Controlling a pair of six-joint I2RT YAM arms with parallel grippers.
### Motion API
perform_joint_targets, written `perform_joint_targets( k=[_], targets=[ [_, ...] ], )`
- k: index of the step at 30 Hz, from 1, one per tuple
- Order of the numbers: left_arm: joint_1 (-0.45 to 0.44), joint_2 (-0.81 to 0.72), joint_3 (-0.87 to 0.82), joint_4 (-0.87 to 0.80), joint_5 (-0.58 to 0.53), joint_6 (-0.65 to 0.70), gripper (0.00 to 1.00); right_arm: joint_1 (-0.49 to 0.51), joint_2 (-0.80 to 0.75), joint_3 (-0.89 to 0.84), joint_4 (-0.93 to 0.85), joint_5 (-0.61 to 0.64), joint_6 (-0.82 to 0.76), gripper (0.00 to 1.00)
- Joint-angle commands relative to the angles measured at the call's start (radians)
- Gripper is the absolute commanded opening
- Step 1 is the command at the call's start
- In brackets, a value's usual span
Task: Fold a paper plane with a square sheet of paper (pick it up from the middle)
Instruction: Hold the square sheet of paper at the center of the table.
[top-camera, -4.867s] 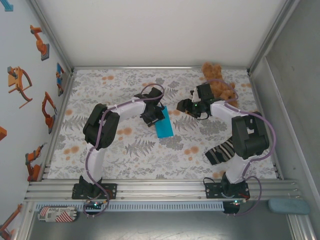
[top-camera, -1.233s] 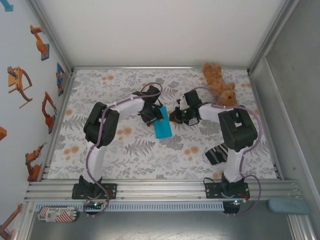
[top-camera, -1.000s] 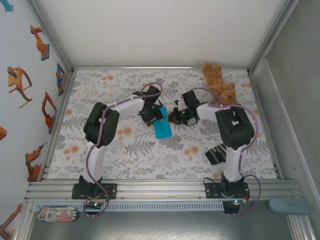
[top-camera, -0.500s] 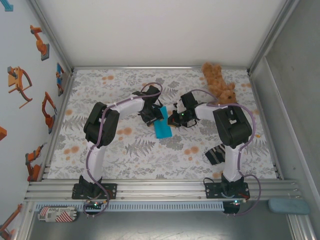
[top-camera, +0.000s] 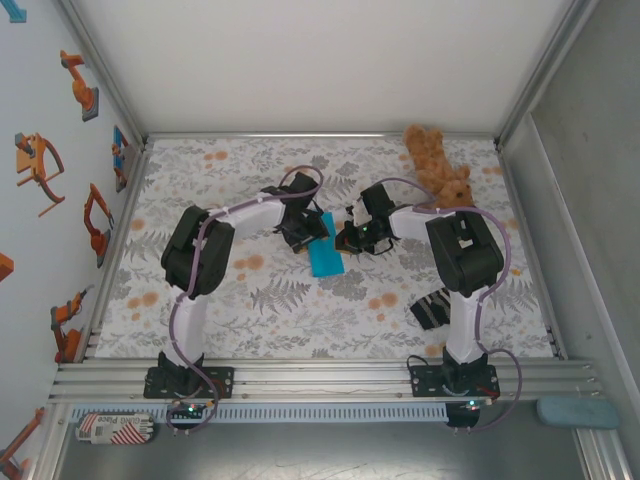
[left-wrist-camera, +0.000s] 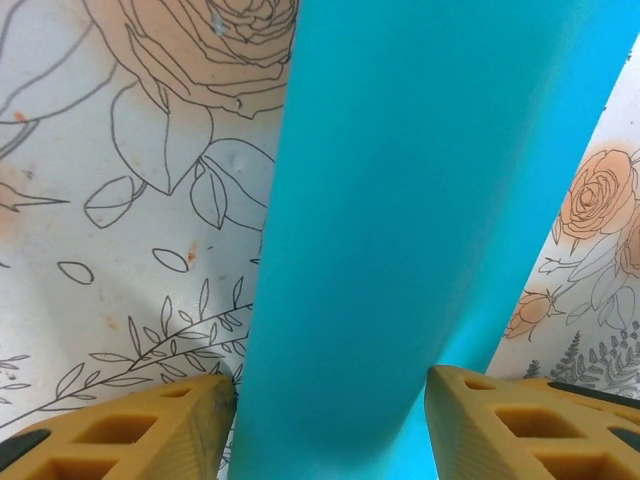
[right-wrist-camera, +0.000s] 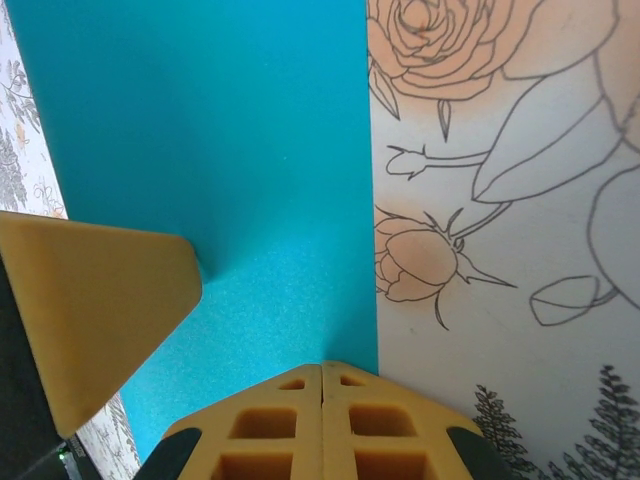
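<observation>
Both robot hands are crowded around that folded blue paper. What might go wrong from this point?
1. The blue paper looks bowed up between the spread fingers of the left hand, so the fold may spring open or crease crooked.
2. The right hand, shut, sits right at the paper's edge. A sideways push could slide or crumple the thin sheet.
3. The two hands are very close together over the paper and might bump each other.

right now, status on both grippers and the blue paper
left gripper open, straddling folded blue paper. right gripper shut, tips on paper's edge. teddy bear, striped cloth lie apart.
</observation>
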Motion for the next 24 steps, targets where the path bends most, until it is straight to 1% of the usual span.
perform_joint_targets(
  k=[1,6,9,11,13,16,21,24],
  targets=[
    [-0.006,0.017,-0.120,-0.126,-0.126,-0.018,0.57,0.013,0.064,-0.028,-0.133,0.153,-0.014,0.00],
    [-0.015,-0.141,-0.198,-0.119,-0.222,-0.022,0.67,0.018,0.054,-0.049,-0.108,0.172,0.039,0.00],
    [-0.014,-0.250,-0.212,-0.085,-0.269,0.012,0.72,0.022,0.047,-0.065,-0.082,0.175,0.073,0.00],
    [-0.012,-0.305,-0.220,-0.029,-0.261,0.049,0.72,0.023,0.045,-0.072,-0.072,0.177,0.090,0.00],
    [-0.015,-0.345,-0.238,0.063,-0.215,0.089,0.72,0.024,0.042,-0.077,-0.063,0.183,0.105,0.00],
    [-0.018,-0.373,-0.272,0.207,-0.123,0.121,0.65,0.025,0.042,-0.077,-0.060,0.192,0.119,0.00],
    [-0.023,-0.351,-0.300,0.386,0.012,0.120,0.46,0.025,0.050,-0.075,-0.061,0.195,0.137,0.00],
    [-0.033,-0.299,-0.271,0.395,0.047,0.105,0.32,0.025,0.056,-0.070,-0.065,0.197,0.140,0.00]
  ],
)
